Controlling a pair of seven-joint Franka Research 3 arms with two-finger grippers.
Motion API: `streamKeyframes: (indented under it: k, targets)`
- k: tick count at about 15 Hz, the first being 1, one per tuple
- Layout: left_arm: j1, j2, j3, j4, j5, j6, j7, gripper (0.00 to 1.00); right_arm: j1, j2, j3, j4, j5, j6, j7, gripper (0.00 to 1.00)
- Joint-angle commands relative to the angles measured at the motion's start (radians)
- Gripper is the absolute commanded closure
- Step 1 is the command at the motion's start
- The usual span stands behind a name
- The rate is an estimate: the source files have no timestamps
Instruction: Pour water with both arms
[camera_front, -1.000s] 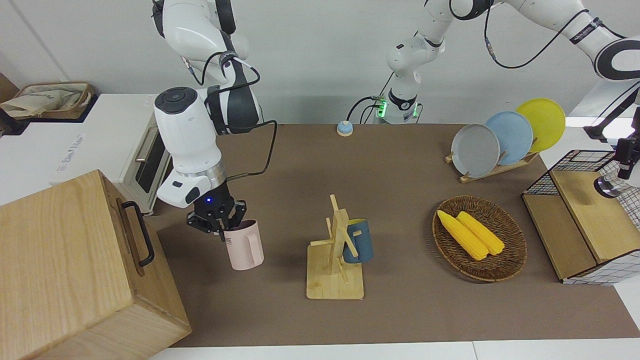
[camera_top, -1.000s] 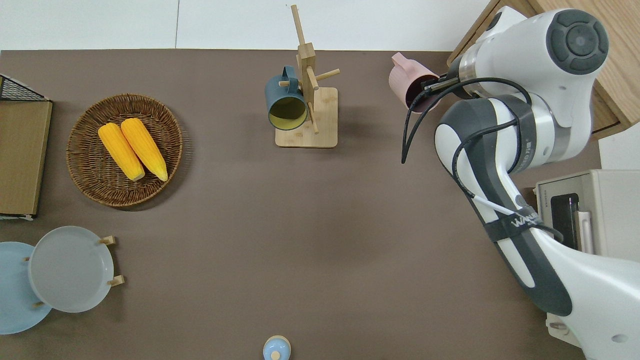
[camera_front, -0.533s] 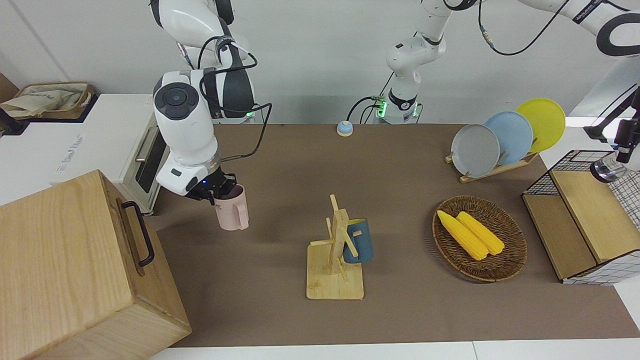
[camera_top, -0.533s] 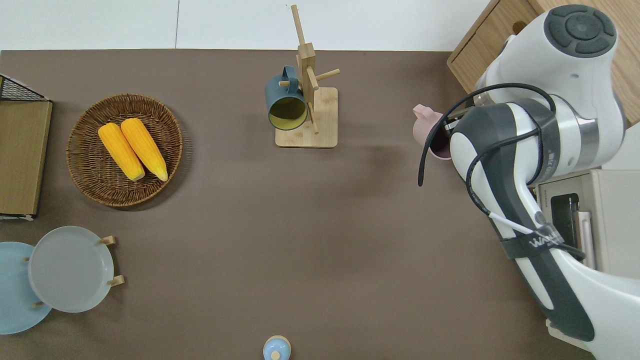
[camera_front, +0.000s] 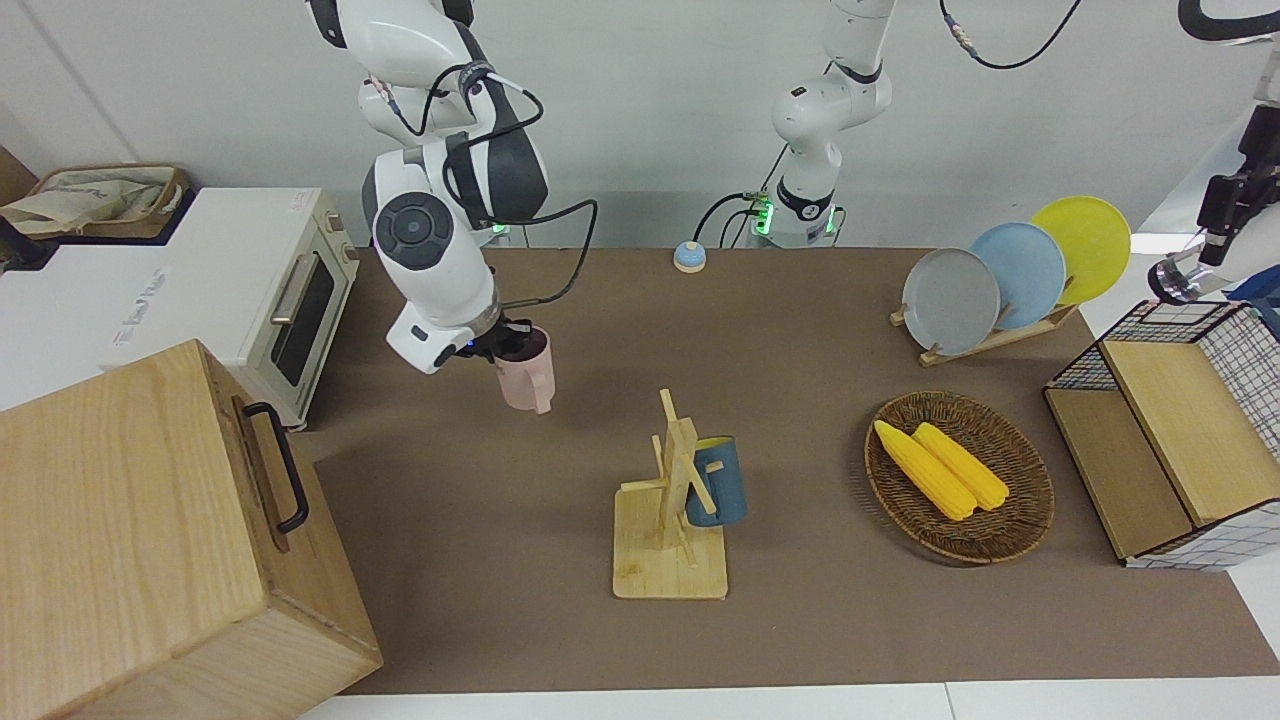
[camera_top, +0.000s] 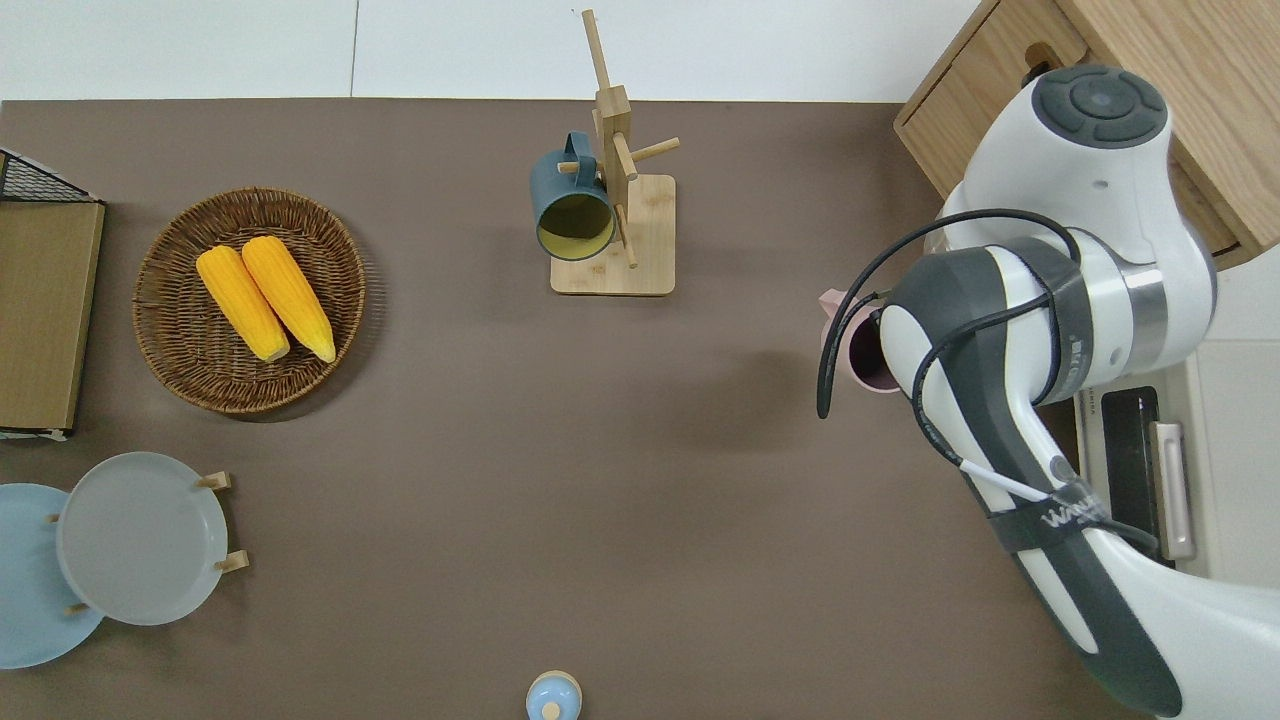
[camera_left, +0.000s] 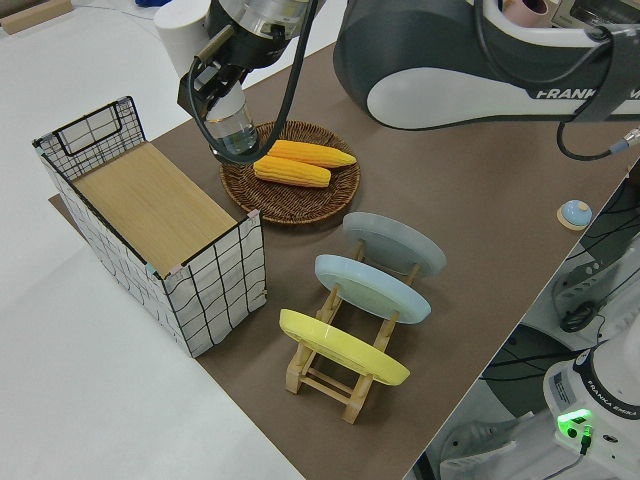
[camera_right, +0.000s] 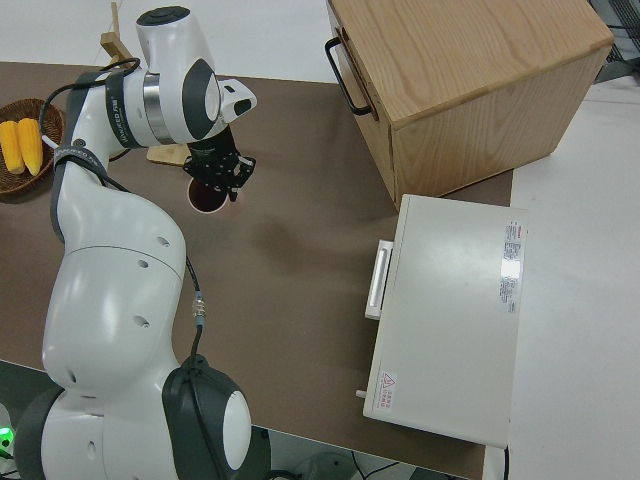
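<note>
Your wooden box (camera_front: 150, 520) and white toaster oven (camera_front: 300, 300) sit at the right arm's end of the table (camera_front: 800, 620). Your right gripper (camera_front: 497, 345) is clamped on the rim of a pink mug (camera_front: 526, 375) and holds it upright in the air, handle turned away from the robots. In the overhead view the pink mug (camera_top: 850, 340) hangs over bare table, toward the right arm's end and nearer to the robots than the mug rack (camera_top: 612, 200). The arm's wrist covers most of it there. The right side view shows the gripper (camera_right: 214, 172) directly above the mug's open mouth, fingers gripping the rim.

At mid-table you have the wooden rack with a blue mug (camera_front: 715, 480) hung on a peg. Toward the left arm's end lie a wicker basket (camera_front: 1000, 540) with two corn cobs (camera_front: 940, 468), a plate rack (camera_front: 1000, 335) with three plates, and a wire crate (camera_front: 1170, 440).

Your left gripper (camera_left: 215, 95) is closed on a white cylindrical container with a clear end (camera_left: 233, 130), held high in the air over the crate.
</note>
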Motion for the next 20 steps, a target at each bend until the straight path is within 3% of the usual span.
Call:
streamKeyframes:
  k: [1, 6, 9, 15, 17, 20]
  targets:
    - [-0.006, -0.153, -0.053, -0.163, 0.072, 0.018, -0.092, 1.00, 0.077, -0.011, 0.005, -0.026, 0.103, 0.010, 0.194, 1.000]
    - [-0.004, -0.282, -0.130, -0.346, 0.114, 0.099, -0.183, 1.00, 0.191, 0.029, 0.005, -0.017, 0.216, 0.145, 0.407, 1.000]
    - [-0.004, -0.372, -0.193, -0.493, 0.131, 0.187, -0.273, 1.00, 0.255, 0.092, 0.005, 0.041, 0.244, 0.185, 0.533, 1.000]
    - [-0.007, -0.446, -0.291, -0.592, 0.126, 0.187, -0.365, 1.00, 0.321, 0.137, 0.005, 0.048, 0.296, 0.271, 0.592, 1.000]
    - [-0.028, -0.465, -0.308, -0.621, 0.118, 0.187, -0.367, 1.00, 0.347, 0.143, 0.005, 0.048, 0.311, 0.335, 0.631, 1.000]
    - [-0.067, -0.498, -0.310, -0.665, 0.117, 0.189, -0.361, 1.00, 0.378, 0.161, 0.005, 0.045, 0.354, 0.366, 0.647, 1.000]
